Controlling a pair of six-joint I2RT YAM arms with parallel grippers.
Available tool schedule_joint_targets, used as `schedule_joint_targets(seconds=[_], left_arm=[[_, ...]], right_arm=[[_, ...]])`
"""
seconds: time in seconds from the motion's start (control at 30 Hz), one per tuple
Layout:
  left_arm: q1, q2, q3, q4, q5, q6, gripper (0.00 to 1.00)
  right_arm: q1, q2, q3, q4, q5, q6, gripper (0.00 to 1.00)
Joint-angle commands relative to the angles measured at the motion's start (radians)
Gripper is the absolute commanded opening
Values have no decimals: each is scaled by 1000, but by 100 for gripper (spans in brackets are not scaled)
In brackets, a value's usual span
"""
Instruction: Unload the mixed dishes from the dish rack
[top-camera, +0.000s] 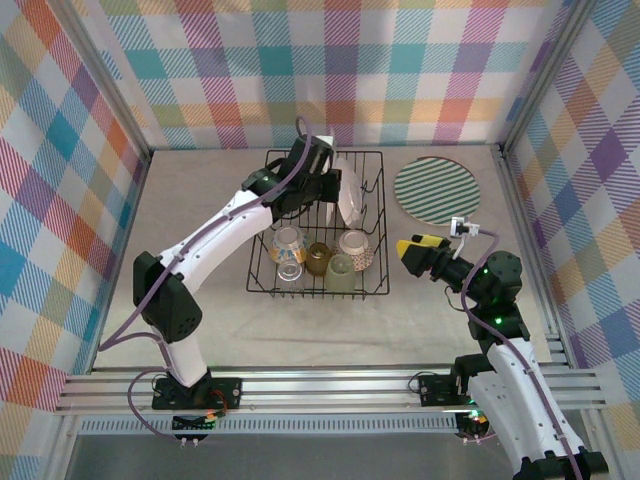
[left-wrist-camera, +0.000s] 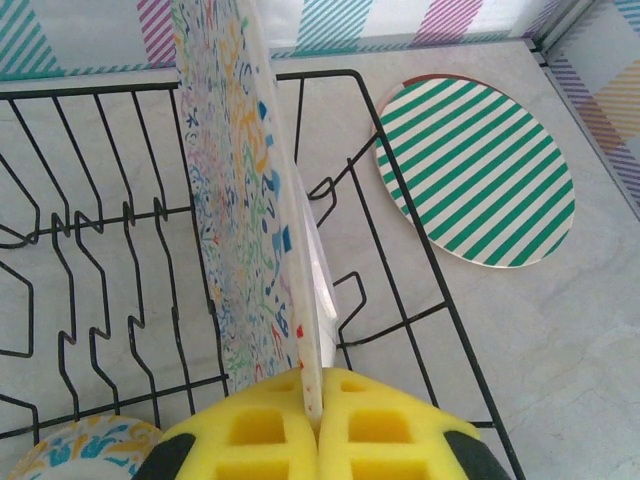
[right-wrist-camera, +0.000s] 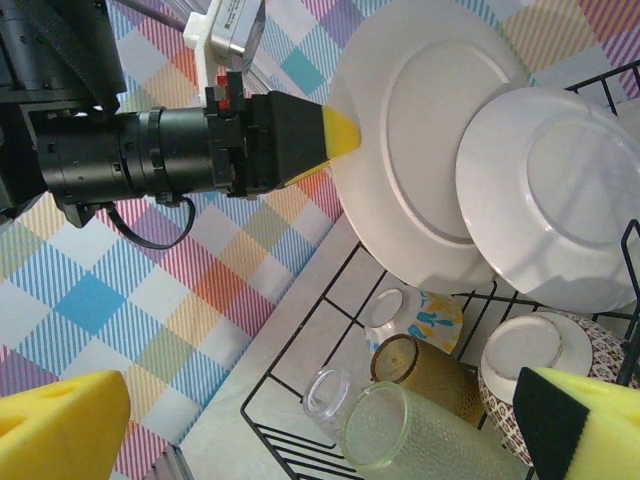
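Note:
The black wire dish rack (top-camera: 262, 285) sits mid-table. My left gripper (left-wrist-camera: 318, 400) is shut on the rim of an upright plate (left-wrist-camera: 240, 180) with colourful squiggles, which stands in the rack's dividers; a second white plate (right-wrist-camera: 560, 200) leans beside it. In the rack's near part lie a clear cup (right-wrist-camera: 330, 395), an amber cup (right-wrist-camera: 420, 370), a pale-green cup (right-wrist-camera: 420, 440) and two small patterned bowls (right-wrist-camera: 425, 320). A green-striped plate (top-camera: 435, 190) lies flat on the table right of the rack. My right gripper (top-camera: 415, 250) hangs open just right of the rack, holding nothing.
Plaid walls (top-camera: 60, 200) enclose the table on three sides, and the rack's far edge is close to the back wall. Bare tabletop (top-camera: 190, 200) stretches left of the rack and in front of it. The left arm (top-camera: 215, 240) reaches diagonally over the rack's left side.

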Motion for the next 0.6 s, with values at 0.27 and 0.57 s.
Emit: schedule_joint_targets(seconds=[0.27,0.57], left_arm=[[33,-139,-42,59,-36,-25,0],[54,-243,-95,50,-45,-2,0]], right_arm=[[15,-5,4,2,15,-40,99],[20,-5,9,-19,26,-53,99]])
